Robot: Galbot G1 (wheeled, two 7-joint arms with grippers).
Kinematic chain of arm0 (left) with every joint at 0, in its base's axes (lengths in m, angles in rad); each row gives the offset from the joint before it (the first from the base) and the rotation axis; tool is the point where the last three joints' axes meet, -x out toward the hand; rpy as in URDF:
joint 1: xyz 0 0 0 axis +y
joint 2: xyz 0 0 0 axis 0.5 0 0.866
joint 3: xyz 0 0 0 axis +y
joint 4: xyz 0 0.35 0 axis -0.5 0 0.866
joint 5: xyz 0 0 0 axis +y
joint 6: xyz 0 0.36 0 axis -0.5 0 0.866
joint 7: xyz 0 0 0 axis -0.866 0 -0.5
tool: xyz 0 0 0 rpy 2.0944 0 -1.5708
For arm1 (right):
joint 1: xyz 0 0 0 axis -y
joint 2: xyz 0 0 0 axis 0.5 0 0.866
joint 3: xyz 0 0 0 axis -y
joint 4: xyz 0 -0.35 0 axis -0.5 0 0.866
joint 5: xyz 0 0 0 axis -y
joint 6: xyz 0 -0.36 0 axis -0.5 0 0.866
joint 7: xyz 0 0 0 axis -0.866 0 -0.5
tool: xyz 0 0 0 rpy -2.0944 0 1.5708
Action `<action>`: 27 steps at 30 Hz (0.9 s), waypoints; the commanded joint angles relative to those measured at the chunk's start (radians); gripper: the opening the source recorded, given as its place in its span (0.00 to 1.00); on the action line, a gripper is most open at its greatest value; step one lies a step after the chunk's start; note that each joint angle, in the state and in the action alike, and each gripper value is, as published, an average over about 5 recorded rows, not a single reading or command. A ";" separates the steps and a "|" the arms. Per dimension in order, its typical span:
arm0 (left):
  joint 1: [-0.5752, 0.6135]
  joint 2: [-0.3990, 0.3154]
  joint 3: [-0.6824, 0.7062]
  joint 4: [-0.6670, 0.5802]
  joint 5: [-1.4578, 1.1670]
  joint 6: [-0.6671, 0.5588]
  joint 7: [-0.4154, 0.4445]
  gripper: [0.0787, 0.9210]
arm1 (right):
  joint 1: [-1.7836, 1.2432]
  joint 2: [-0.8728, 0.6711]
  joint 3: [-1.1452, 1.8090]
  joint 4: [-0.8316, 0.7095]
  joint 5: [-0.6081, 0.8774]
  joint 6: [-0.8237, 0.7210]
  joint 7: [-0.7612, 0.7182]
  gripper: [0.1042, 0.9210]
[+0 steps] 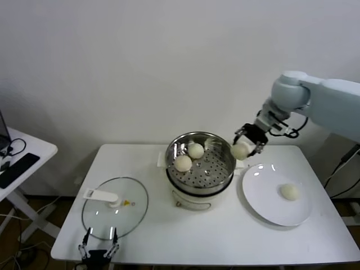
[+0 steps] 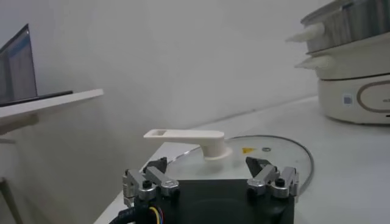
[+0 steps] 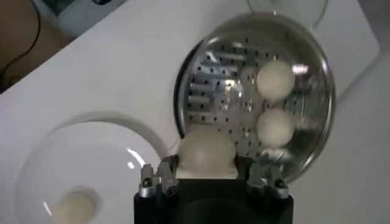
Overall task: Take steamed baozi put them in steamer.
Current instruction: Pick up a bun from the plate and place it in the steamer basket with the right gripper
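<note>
Right gripper [image 1: 247, 143] pinched one steamed baozi [image 1: 240, 151] between its fingers, held in the air just right of the steamer [image 1: 201, 169] rim and above the gap between steamer and white plate [image 1: 270, 205]; in the right wrist view the gripper body hid the bun's lower part; two more baozi [image 1: 195, 150] [image 1: 183, 163] lay on the perforated floor, toward the steamer's far-left side; a fourth [image 1: 289, 192] sat on the plate, right of the steamer; left gripper [image 1: 99, 251] hung spread at the table's [image 1: 169, 236] near-left edge, partly cut off, just near of the glass lid [image 1: 115, 209].
</note>
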 commanded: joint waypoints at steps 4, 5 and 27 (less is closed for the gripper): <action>0.001 -0.005 0.001 -0.006 0.000 0.000 -0.001 0.88 | -0.083 0.201 0.018 0.080 -0.203 0.090 0.045 0.64; 0.001 -0.005 0.000 -0.006 0.000 0.000 -0.001 0.88 | -0.104 0.210 0.021 0.066 -0.218 0.091 0.048 0.64; -0.004 -0.007 -0.003 -0.005 -0.003 0.002 -0.002 0.88 | -0.332 0.296 0.065 -0.108 -0.321 0.116 0.080 0.63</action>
